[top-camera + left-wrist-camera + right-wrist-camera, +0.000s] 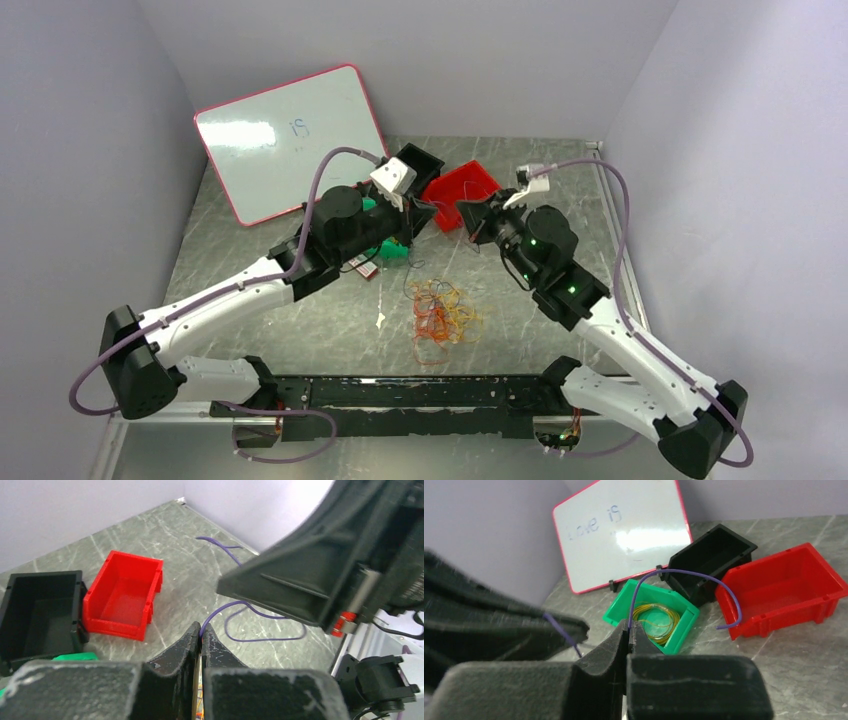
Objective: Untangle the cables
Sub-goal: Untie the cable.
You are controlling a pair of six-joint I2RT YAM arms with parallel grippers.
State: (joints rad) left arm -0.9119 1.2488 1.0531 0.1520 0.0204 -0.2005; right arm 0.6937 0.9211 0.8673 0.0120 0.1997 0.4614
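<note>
left tool (pixel 201 632): clenched on a thin purple cable (pixel 239 601)
right tool (pixel 629 629): clenched on purple cable too
cable bunch (pixel 443 312): yellow, orange and red loops, on the worktop (pixel 340 335) between the arms
green bin (pixel 624 600): holds a yellow coil (pixel 651 617)

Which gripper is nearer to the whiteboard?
Left. The left gripper is just right of the whiteboard and a little nearer the arm bases; the right gripper is farther right, on the near side of the red bin.
</note>
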